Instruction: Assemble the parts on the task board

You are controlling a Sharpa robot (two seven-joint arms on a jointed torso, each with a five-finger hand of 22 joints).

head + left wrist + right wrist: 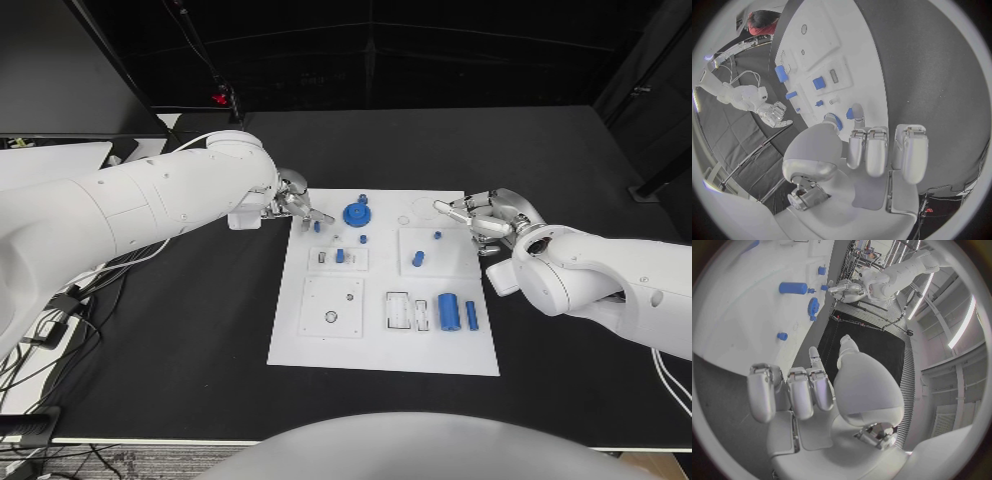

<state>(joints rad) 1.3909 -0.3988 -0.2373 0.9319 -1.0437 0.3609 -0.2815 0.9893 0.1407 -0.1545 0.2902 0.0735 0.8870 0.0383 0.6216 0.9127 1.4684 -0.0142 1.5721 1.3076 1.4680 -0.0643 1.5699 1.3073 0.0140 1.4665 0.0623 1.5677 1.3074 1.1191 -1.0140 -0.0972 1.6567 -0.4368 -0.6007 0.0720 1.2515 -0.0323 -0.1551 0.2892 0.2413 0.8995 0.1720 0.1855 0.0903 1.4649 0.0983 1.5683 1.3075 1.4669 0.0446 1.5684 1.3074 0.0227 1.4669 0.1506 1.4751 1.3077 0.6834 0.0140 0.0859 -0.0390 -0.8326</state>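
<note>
The left hand [296, 205] sits at the far left corner of the white task board [361, 355]; in the head view its fingertips overlap the board's edge, so whether they touch a part cannot be told. In the left wrist view its fingers [877, 150] are lined up together, half-curled, with nothing between them. The right hand [483, 217] sits at the board's far right corner; its wrist view shows the fingers [798, 392] loosely bent and holding nothing.

On the board, one blue gear [356, 215] lies near the far edge and one large blue cylinder [449, 311] near the right edge, with a slimmer blue pin [472, 315] just beside it. About four smaller blue pieces stand between them, too small to name. One square recessed plate [333, 306] lies on the left side.
</note>
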